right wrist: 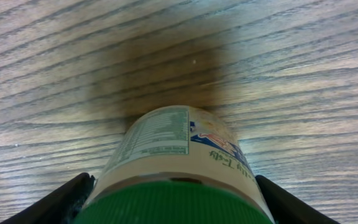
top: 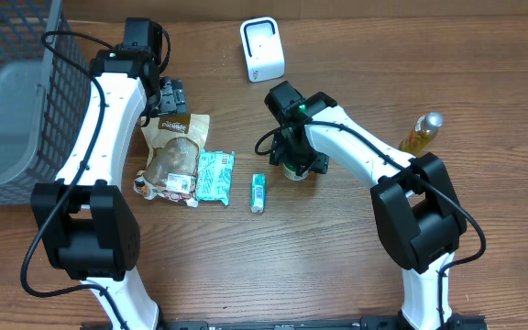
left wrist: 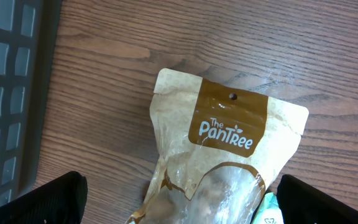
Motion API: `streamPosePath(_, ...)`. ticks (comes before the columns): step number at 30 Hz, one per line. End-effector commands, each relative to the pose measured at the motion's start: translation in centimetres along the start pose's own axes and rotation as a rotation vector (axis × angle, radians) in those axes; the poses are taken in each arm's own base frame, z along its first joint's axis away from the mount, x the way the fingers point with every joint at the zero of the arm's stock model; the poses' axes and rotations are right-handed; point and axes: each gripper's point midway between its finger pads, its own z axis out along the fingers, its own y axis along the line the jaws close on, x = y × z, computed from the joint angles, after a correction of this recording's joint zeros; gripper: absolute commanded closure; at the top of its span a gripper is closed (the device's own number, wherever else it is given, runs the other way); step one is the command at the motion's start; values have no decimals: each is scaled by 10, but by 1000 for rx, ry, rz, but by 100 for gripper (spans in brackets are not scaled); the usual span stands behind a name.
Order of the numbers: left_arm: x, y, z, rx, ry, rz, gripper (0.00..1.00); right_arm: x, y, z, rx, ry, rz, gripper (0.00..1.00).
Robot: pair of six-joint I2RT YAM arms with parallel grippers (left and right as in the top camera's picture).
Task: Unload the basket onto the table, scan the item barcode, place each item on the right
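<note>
A jar with a green lid and a printed label [right wrist: 179,155] stands on the wooden table, mostly hidden under my right gripper [top: 293,167] in the overhead view. My right gripper [right wrist: 174,190] is open, with its jaws low on either side of the jar and close against it. A white barcode scanner [top: 262,49] stands at the back. My left gripper [top: 174,96] is wide open above the top of a brown "The PanTree" pouch [left wrist: 229,143], and its jaws [left wrist: 182,202] hold nothing.
A teal packet [top: 215,174] lies beside the pouch [top: 174,151] and a small tube [top: 258,193] lies to its right. A yellow bottle [top: 422,132] stands at the right. A dark plastic basket [top: 12,92] fills the left edge.
</note>
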Motion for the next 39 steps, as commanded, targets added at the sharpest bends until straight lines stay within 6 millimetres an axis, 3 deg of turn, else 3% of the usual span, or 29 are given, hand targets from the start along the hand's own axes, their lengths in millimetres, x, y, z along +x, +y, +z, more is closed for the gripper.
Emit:
streamPosePath(1,-5,0,-5,-7,-21,-1,0,-1,-3,3,3,5,14,31)
streamPosePath(6,-5,0,-5,-7,-21,-1,0,-2,-6,3,6,7,21,31)
streamPosePath(9,-5,0,-5,-7,-21,-1,0,-3,-6,3,6,7,22,23)
streamPosePath(20,-5,0,-5,-7,-21,-1,1,-3,-6,2,5,6,23,23)
streamPosePath(39,-5,0,-5,-7,-21,-1,1,-6,-4,-1,-23,19,37,34)
